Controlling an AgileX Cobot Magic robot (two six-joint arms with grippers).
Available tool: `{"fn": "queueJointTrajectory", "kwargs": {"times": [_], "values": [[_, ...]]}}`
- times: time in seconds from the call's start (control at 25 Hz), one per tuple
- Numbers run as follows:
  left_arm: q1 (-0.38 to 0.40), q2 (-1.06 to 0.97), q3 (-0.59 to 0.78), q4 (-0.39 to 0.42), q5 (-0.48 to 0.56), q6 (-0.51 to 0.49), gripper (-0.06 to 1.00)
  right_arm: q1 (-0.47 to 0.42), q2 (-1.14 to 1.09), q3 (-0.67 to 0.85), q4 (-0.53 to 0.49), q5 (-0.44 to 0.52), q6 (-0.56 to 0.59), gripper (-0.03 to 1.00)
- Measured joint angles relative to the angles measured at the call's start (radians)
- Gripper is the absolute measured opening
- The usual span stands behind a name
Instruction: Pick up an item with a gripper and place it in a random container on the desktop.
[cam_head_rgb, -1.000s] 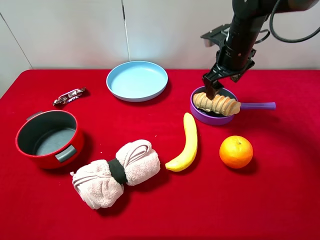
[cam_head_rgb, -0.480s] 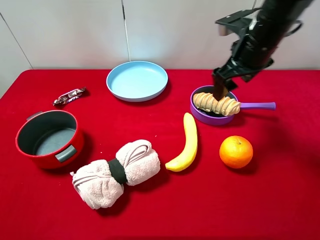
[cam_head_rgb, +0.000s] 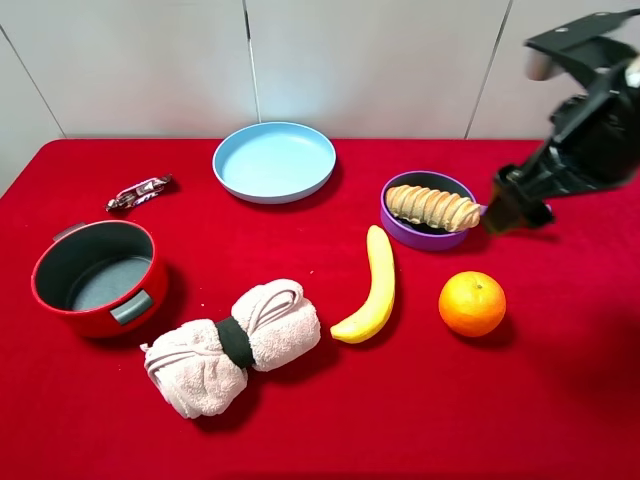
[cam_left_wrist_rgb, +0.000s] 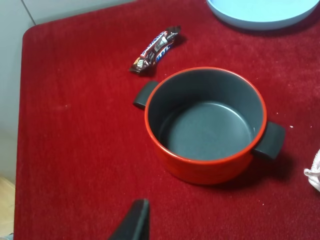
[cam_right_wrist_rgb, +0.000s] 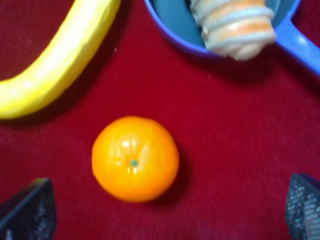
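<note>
The golden-tan ridged bread roll (cam_head_rgb: 433, 207) lies across the small purple frying pan (cam_head_rgb: 405, 232), one end sticking over the rim. It also shows in the right wrist view (cam_right_wrist_rgb: 237, 22), resting in the pan (cam_right_wrist_rgb: 176, 22) with its lilac handle (cam_right_wrist_rgb: 300, 45). My right gripper (cam_head_rgb: 512, 205) is open and empty, raised to the right of the pan over its handle; in its wrist view (cam_right_wrist_rgb: 165, 209) the fingertips stand wide apart above the red cloth. Of the left gripper only one dark finger (cam_left_wrist_rgb: 136, 222) shows, over the cloth near the red pot.
An orange (cam_head_rgb: 472, 303) and a yellow banana (cam_head_rgb: 372, 285) lie in front of the pan. A light-blue plate (cam_head_rgb: 274, 160) is at the back, a red pot (cam_head_rgb: 95, 277) at the left, a pink rolled towel (cam_head_rgb: 235, 345) in front, and a candy bar (cam_head_rgb: 140, 190) at the far left.
My right gripper has let go of the bread roll, lifted and swung right, away from the pan. The roll stays lying in the pan.
</note>
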Motion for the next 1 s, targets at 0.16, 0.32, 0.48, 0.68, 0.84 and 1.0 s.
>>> {"fn": "queueJointTrajectory", "kwargs": {"times": [0.16, 0.32, 0.48, 0.68, 0.84, 1.0], "values": [[0.0, 0.0, 0.0, 0.0, 0.0, 0.0, 0.99, 0.0, -0.136, 0.082, -0.03, 0.0, 0.054, 0.69], [0.0, 0.0, 0.0, 0.0, 0.0, 0.0, 0.99, 0.0, -0.271, 0.16, -0.035, 0.001, 0.08, 0.69], [0.0, 0.0, 0.0, 0.0, 0.0, 0.0, 0.99, -0.027, -0.402, 0.24, -0.028, 0.006, 0.087, 0.69], [0.0, 0.0, 0.0, 0.0, 0.0, -0.001, 0.99, -0.061, -0.57, 0.306, -0.007, 0.048, 0.11, 0.69], [0.0, 0.0, 0.0, 0.0, 0.0, -0.001, 0.99, -0.081, -0.689, 0.313, -0.006, 0.096, 0.122, 0.69], [0.0, 0.0, 0.0, 0.0, 0.0, -0.001, 0.99, -0.081, -0.796, 0.316, -0.005, 0.125, 0.14, 0.69]]}}
